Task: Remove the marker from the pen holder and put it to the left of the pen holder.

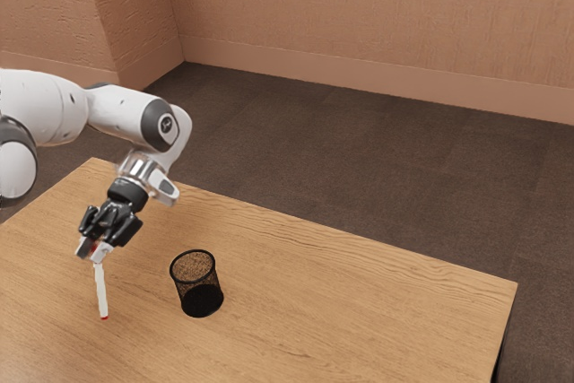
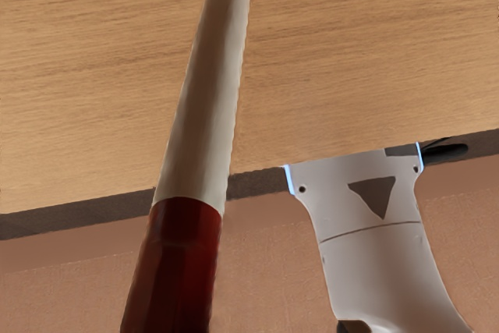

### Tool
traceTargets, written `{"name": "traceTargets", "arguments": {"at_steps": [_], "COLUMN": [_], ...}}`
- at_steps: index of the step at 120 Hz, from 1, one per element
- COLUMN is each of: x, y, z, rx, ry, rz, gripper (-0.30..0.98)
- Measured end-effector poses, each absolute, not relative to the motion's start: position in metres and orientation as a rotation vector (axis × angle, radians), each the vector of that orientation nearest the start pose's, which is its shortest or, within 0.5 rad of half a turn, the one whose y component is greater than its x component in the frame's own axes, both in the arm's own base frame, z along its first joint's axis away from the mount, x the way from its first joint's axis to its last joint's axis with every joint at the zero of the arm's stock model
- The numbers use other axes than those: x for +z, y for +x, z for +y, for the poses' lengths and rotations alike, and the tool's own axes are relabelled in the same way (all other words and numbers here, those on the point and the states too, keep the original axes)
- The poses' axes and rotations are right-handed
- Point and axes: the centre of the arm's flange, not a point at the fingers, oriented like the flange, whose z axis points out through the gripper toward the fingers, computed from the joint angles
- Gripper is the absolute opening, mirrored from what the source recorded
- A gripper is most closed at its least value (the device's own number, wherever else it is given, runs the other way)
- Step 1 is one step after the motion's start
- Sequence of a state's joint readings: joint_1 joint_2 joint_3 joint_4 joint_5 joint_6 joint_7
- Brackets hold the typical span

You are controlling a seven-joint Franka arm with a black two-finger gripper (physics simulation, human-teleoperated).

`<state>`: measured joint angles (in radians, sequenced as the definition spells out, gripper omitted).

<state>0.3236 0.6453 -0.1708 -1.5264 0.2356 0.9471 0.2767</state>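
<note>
Tool (image 1: 95, 248) grips the marker (image 1: 101, 291) over the worktop (image 1: 359, 298).
The upright holder (image 1: 199, 300) stands apart, left of the exterior view's centre; beyond it, wood stretches to the worktop's edge.

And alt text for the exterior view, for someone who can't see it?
The gripper has its jaws shut on a white marker with red ends, one end pointing down. Just to the right of the gripper in the exterior view, a black mesh pen holder stands on a wooden table; the white arm enters from the view's left.

Wood tbl (image 1: 359, 293) — dk floor (image 1: 359, 150), tan wall (image 1: 359, 6) beyond
</note>
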Motion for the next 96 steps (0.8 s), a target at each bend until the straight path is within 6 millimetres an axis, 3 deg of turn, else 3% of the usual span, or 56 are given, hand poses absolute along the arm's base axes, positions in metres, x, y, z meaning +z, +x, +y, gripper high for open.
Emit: {"name": "traceTargets", "arguments": {"at_steps": [16, 31, 41, 55, 65, 80, 96], "x": [0.273, 0.327, 0.371, 0.462, 0.519, 0.571, 0.588], "y": [0.545, 0.548, 0.547, 0.559, 0.568, 0.575, 0.580], "z": [0.127, 0.116, 0.083, -0.013, -0.056, -0.079, -0.086], "rx": [1.784, 1.553, 1.324, 0.860, 0.588, 0.343, 0.246], "ry": [-2.706, -2.814, -2.885, -2.914, -2.912, -2.917, -2.910], "rz": [0.211, 0.236, 0.366, 0.691, 0.834, 0.930, 0.988], "gripper": [0.44, 0.55, 0.59, 0.63, 0.65, 0.67, 0.68]}}
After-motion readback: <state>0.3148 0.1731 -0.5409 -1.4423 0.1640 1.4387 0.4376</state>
